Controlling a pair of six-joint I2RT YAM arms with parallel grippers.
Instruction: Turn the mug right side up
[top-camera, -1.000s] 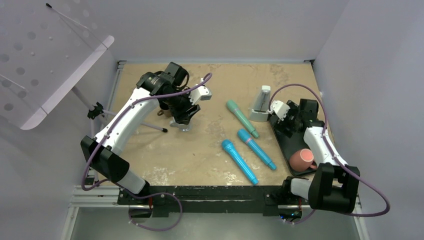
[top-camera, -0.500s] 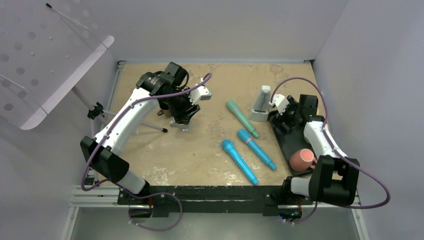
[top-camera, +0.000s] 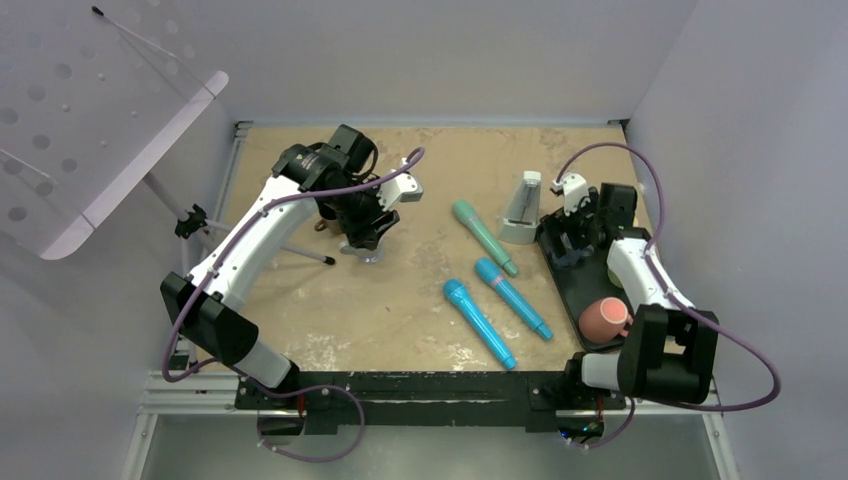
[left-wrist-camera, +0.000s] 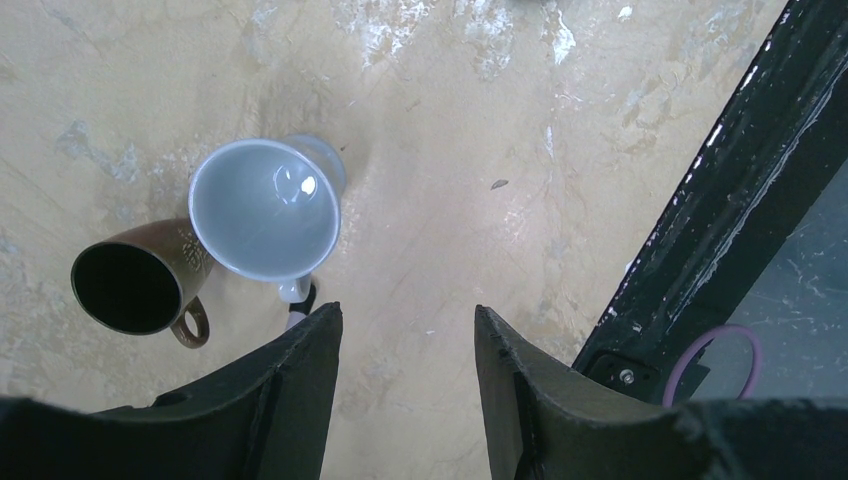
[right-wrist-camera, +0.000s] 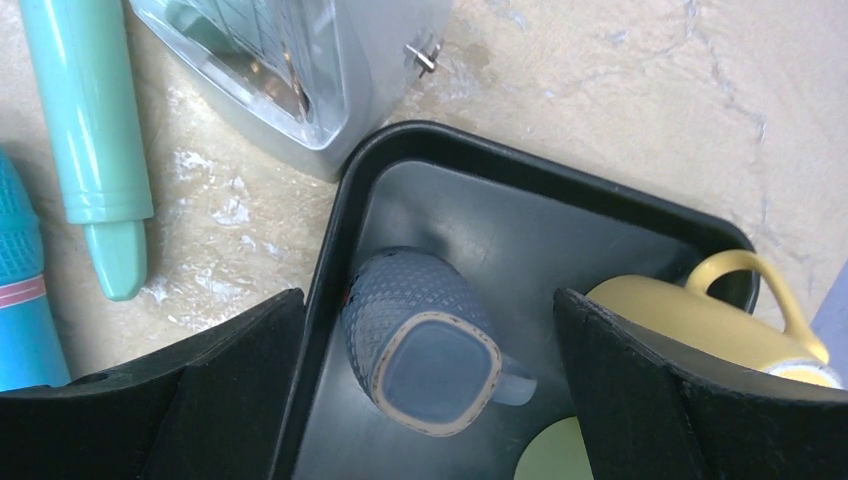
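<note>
A blue textured mug (right-wrist-camera: 425, 335) stands upside down, base up, in the far corner of the black tray (right-wrist-camera: 340, 230). My right gripper (right-wrist-camera: 428, 296) hangs over it, open wide, with one finger on either side and neither touching it. In the top view this gripper (top-camera: 570, 240) covers the blue mug. A pink mug (top-camera: 603, 318) sits base up at the tray's near end. My left gripper (left-wrist-camera: 407, 315) is partly open and holds nothing, above bare table beside a pale upright cup (left-wrist-camera: 265, 205) and a brown mug (left-wrist-camera: 135, 285) standing upright.
A yellow mug (right-wrist-camera: 700, 320) sits in the tray to the right of the blue one. A grey metronome (top-camera: 522, 208) stands just outside the tray's far corner. A green microphone (top-camera: 484, 237) and two blue ones (top-camera: 512, 298) lie mid-table. A music stand (top-camera: 100, 120) is at the left.
My right wrist has swung toward the tray's far end, and its jaws have spread a little wider. The left arm has not moved.
</note>
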